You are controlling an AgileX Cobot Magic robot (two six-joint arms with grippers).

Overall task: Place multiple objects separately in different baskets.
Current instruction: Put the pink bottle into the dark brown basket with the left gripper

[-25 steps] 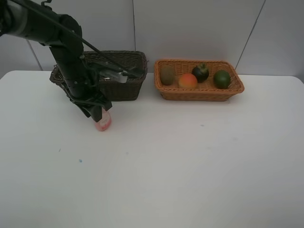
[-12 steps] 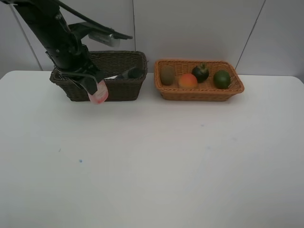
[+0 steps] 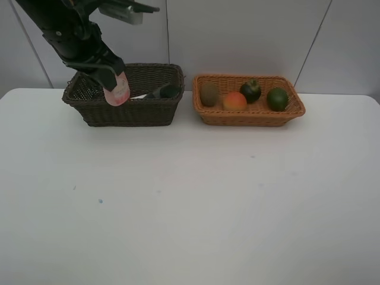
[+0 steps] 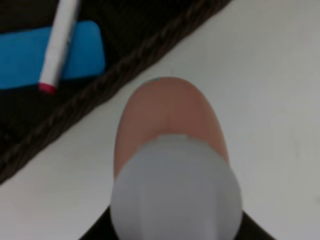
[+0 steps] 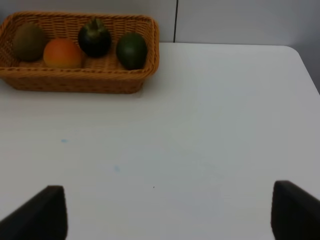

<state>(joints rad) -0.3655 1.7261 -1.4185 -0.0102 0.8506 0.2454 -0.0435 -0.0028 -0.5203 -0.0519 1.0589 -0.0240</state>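
Note:
A pink white-capped bottle (image 3: 117,94) hangs tilted in the air with my left gripper (image 3: 110,80) shut on it, over the front left rim of the dark brown basket (image 3: 155,111). In the left wrist view the bottle (image 4: 170,120) hangs beside the woven rim (image 4: 125,62). Inside the basket a white red-ended marker (image 4: 60,45) lies on a blue eraser (image 4: 85,60). A dark pump bottle (image 3: 165,91) lies at the basket's right end. The light orange basket (image 3: 248,117) holds a kiwi (image 3: 208,94), peach (image 3: 235,101), mangosteen (image 3: 250,90) and green fruit (image 3: 277,98). My right gripper (image 5: 170,202) is open over bare table.
The white table (image 3: 190,196) spreads in front of both baskets, with a few small specks on it. A grey panelled wall stands right behind the baskets. In the right wrist view the light basket (image 5: 80,82) sits far ahead of the open fingers.
My left arm has lifted the pink bottle off the table and carried it up and back to the dark basket's front rim. The right gripper has not moved.

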